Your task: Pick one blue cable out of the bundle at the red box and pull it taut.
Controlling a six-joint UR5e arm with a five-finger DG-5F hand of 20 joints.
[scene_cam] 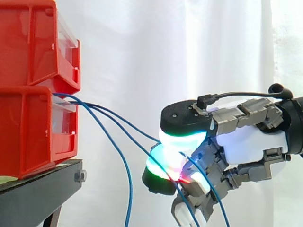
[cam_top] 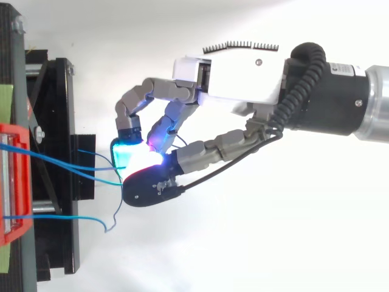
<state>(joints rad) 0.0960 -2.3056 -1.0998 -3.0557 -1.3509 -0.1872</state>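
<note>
The hand (scene_cam: 251,142) reached in from 3 o'clock with its fingers partly bent. The glowing pads (scene_cam: 182,137) of fingers and thumb were closed together on blue cable (cam_top: 91,165). Two strands ran into that pinch side by side, and I could not tell whether one or both were clamped. Below the pads, in the side view, a strand trailed on toward 5 o'clock.

From the pads the strands climbed toward 10 o'clock to the bundle (scene_cam: 92,106), which came out at the front of the lower red box (scene_cam: 28,132). They looked fairly straight but not quite taut. A third strand (scene_cam: 127,189) left the same spot and hung slack toward 6 o'clock, well apart from the hand. In the top view, a loose end (cam_top: 112,222) curled up just short of the thumb.

The cable looked thin, light and limp, with a smooth jacket likely to slide through pads under a hard pull. A pinch a little way out from the box would probably suit best, clear of the neighbouring strand.

The box sat under a second red bin (scene_cam: 28,42) on the black stand (scene_cam: 38,189). Neither bin looked fastened down, so a steady draw toward 3 o'clock seemed safer than a jerk.
</note>
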